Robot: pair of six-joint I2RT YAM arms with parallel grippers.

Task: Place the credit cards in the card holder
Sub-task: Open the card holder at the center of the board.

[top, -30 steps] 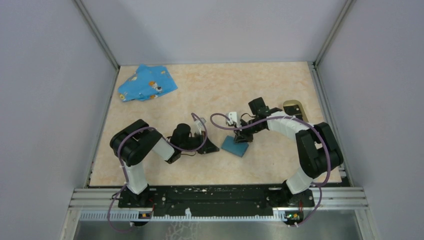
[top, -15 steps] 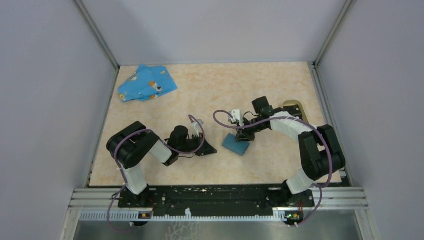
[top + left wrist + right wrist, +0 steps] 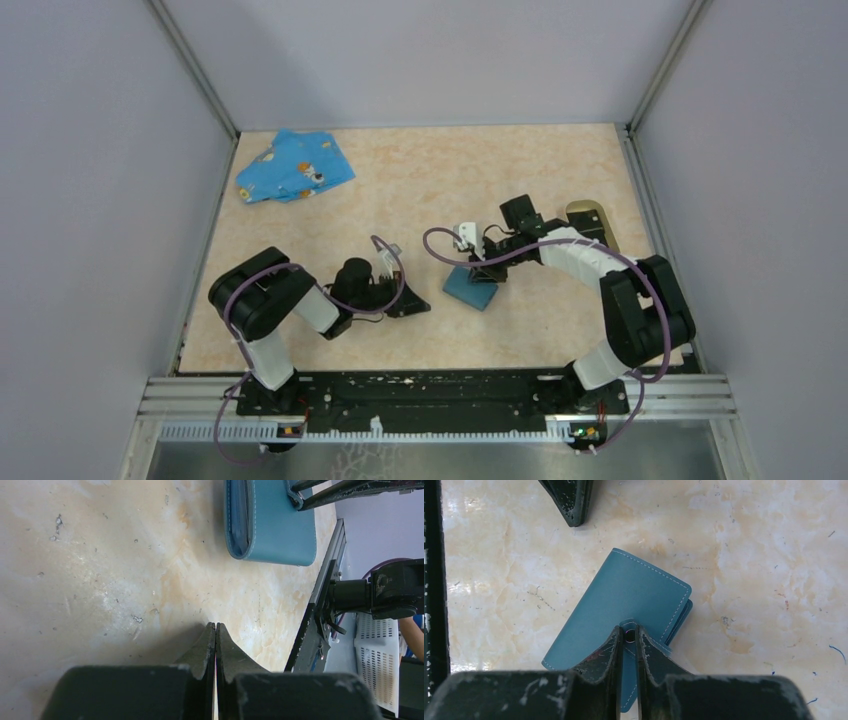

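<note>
Likely opening the blue case for cards: right gripper jaws stood barely apart around its tab between the tips, grip unclear; next called for a firm pinch.

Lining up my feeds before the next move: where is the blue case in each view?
Top external: the blue case lies mid-table, right of the left gripper.
Left wrist: blue case at top edge, right of centre.
Right wrist: blue case at frame centre.
Shared landmark: left gripper, in all three.
</note>
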